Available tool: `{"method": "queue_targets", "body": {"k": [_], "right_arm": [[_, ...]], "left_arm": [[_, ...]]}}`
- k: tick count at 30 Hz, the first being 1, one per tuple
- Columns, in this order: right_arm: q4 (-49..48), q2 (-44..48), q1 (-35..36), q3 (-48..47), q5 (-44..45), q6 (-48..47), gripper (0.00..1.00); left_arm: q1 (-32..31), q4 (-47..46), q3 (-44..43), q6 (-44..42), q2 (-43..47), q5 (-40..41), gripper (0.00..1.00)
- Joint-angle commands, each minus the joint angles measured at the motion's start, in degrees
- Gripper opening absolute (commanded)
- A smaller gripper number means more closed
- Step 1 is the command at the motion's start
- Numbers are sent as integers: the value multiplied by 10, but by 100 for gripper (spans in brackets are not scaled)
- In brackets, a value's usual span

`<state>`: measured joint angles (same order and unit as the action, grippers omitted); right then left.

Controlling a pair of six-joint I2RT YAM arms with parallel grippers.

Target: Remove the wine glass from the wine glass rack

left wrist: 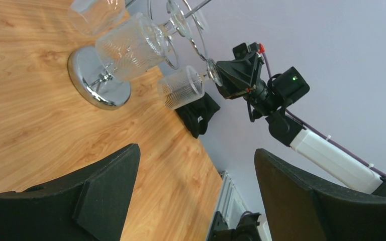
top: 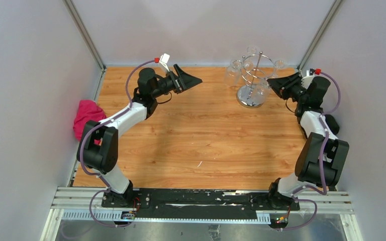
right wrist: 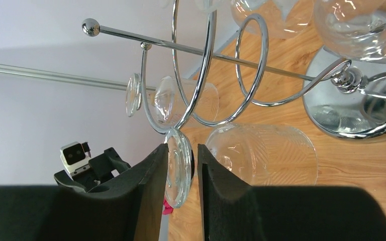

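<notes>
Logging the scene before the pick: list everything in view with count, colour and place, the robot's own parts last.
wine glass rack: one, chrome, far right of the table.
wine glasses: at least three, clear, patterned, hanging bowl-down on the rack.
wine glass: one of these, on the rack's right side, its foot between black fingers.
cloth: one, pink, at the table's left edge.
table: one, light wood, under everything.
left end effector: one, black, open and empty, over the far middle of the table.
right end effector: one, black, closing on the wine glass's foot.
</notes>
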<state>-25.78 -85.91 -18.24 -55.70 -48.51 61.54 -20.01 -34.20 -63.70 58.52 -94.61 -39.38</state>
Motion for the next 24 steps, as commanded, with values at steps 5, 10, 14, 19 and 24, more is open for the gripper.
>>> {"method": "queue_targets", "body": {"k": [5, 10, 14, 19, 24], "right_arm": [[9, -4, 14, -8, -15, -11, 27], [21, 0, 15, -4, -16, -18, 12], [27, 3, 14, 0, -17, -19, 3], [36, 12, 14, 3, -18, -23, 7], [38, 22, 14, 19, -24, -24, 19]], "left_arm": [[1, -11, 9, -10, -5, 1, 89], [1, -11, 10, -10, -4, 1, 89], [1, -11, 11, -9, -1, 2, 89], [1, -11, 13, -7, 2, 2, 89], [1, -11, 13, -5, 3, 2, 89]]}}
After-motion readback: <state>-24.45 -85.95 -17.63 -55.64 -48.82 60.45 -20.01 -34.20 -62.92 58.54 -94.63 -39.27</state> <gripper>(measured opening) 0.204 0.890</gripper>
